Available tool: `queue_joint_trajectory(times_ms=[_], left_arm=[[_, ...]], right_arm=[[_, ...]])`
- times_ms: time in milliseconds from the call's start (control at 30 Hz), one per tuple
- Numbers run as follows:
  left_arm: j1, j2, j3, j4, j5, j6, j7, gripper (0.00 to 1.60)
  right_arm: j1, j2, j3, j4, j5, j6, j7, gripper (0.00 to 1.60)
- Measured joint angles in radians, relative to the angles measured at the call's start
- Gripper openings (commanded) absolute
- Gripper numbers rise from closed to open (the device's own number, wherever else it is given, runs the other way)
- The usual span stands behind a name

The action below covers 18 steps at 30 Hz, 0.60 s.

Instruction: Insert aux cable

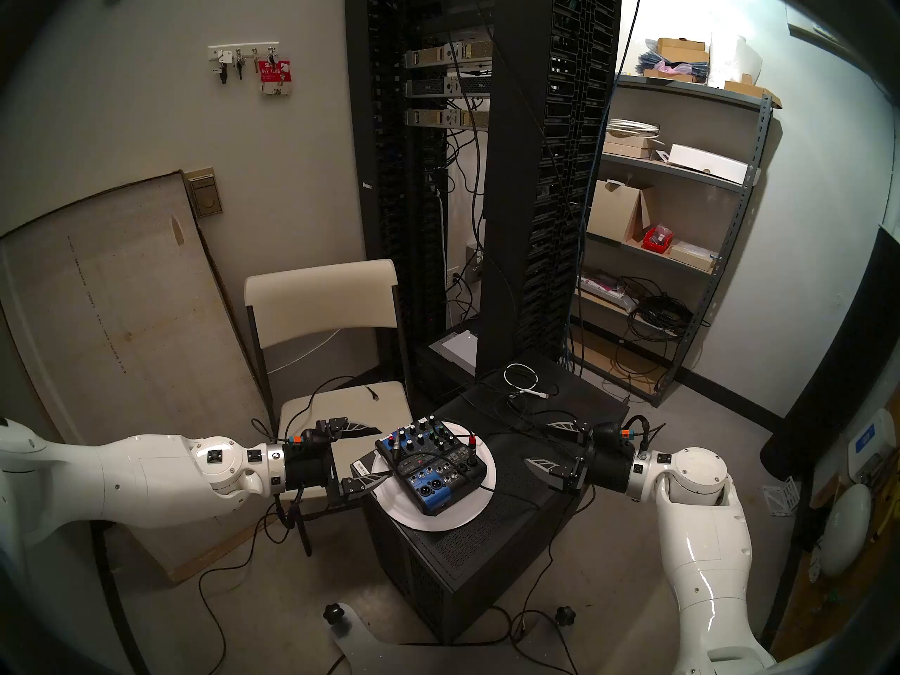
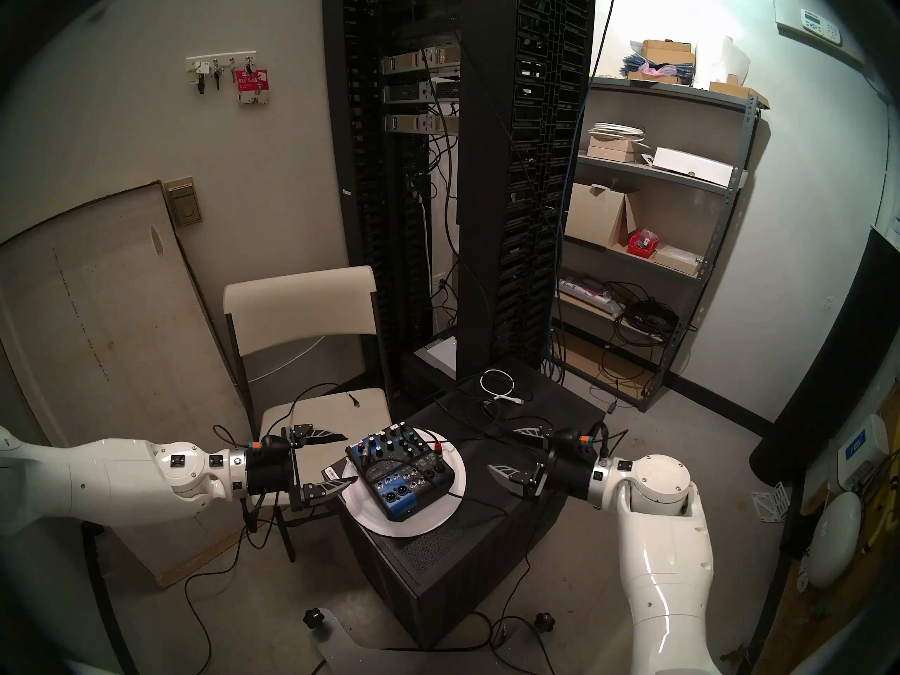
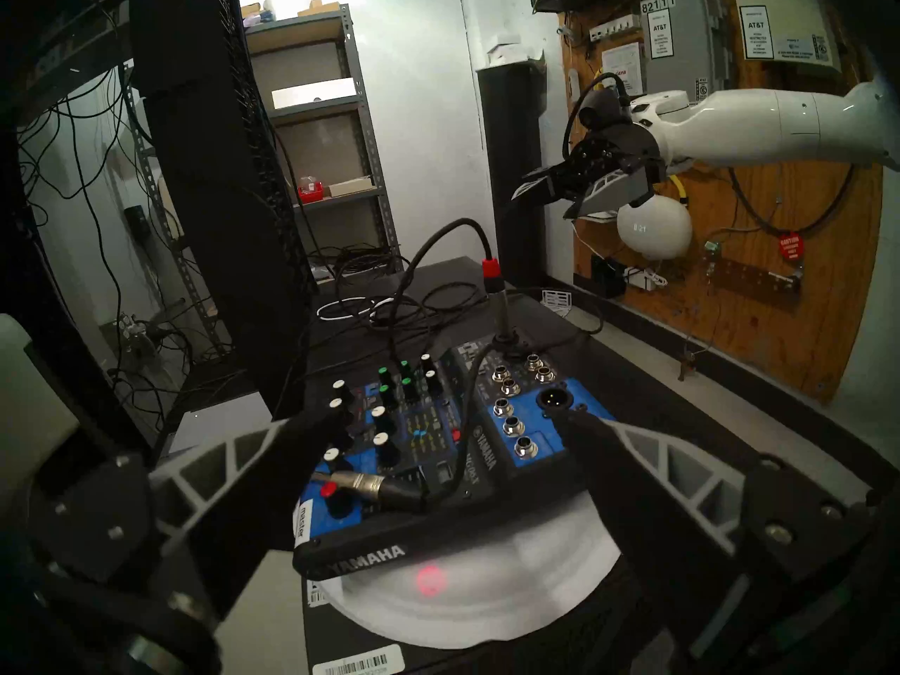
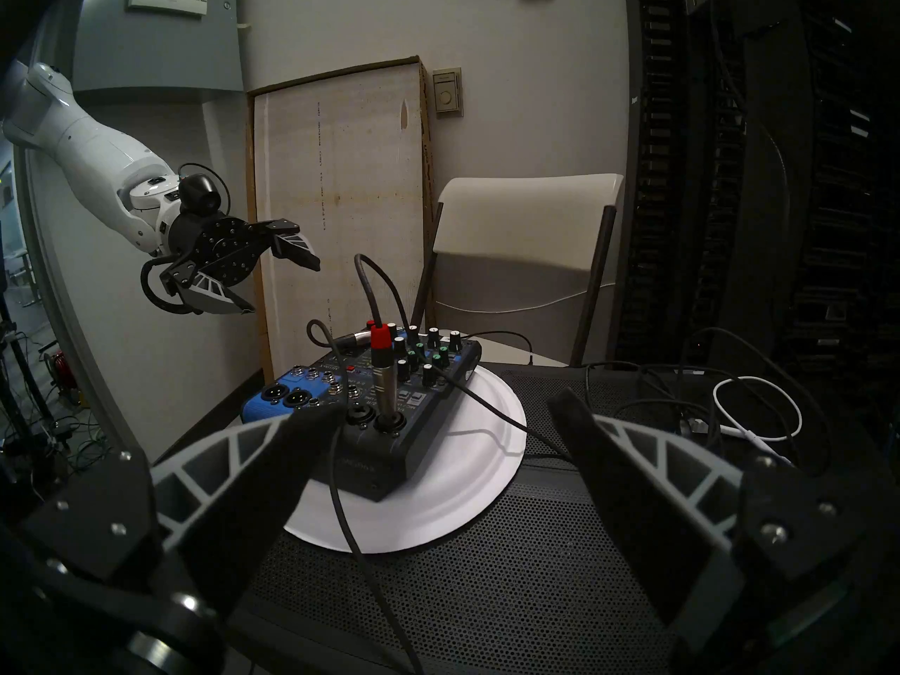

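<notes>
Showing only in head and right wrist views: aux cable [image 1: 374,392] plug on chair [image 1: 341,406].

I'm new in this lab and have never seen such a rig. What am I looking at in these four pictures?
It is a two-armed robot. The two wide pictures come from its head camera; the other two from wrist cameras, each looking out between its own jaws. The left arm and right arm hover either side of an audio mixer on a white paper plate atop a black case. A cord with a red-banded plug stands in the mixer. A coiled white cable lies behind. A thin black cord's plug lies on the chair seat. Both pairs of jaws are open, holding nothing.
</notes>
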Motion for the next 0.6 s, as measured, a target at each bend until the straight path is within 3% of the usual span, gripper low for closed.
queue_joint_trajectory(times_ms=[167,200,300,333,400,600], left_arm=[[0.000,-0.018,0.000,0.017,0.014,0.001,0.000,1.60],[-0.001,-0.021,0.000,0.019,0.018,0.001,0.001,1.50],[-0.001,-0.033,0.001,0.028,0.033,0.004,0.010,1.44],[-0.001,-0.037,0.001,0.031,0.039,0.004,0.015,1.33],[0.000,-0.044,0.001,0.036,0.046,0.004,0.023,1.25],[0.000,-0.059,0.001,0.051,0.056,0.009,0.032,1.28]], right_arm=[[0.000,-0.001,0.002,0.000,-0.002,0.000,0.001,1.60],[0.000,-0.001,0.002,0.000,-0.002,0.000,0.002,1.60],[0.000,-0.002,0.003,0.000,-0.003,0.000,0.003,1.60],[0.000,-0.003,0.003,0.000,-0.004,0.000,0.003,1.60],[0.000,-0.003,0.004,0.000,-0.004,0.000,0.003,1.60],[0.000,-0.005,0.005,0.000,-0.006,0.000,0.005,1.60]])
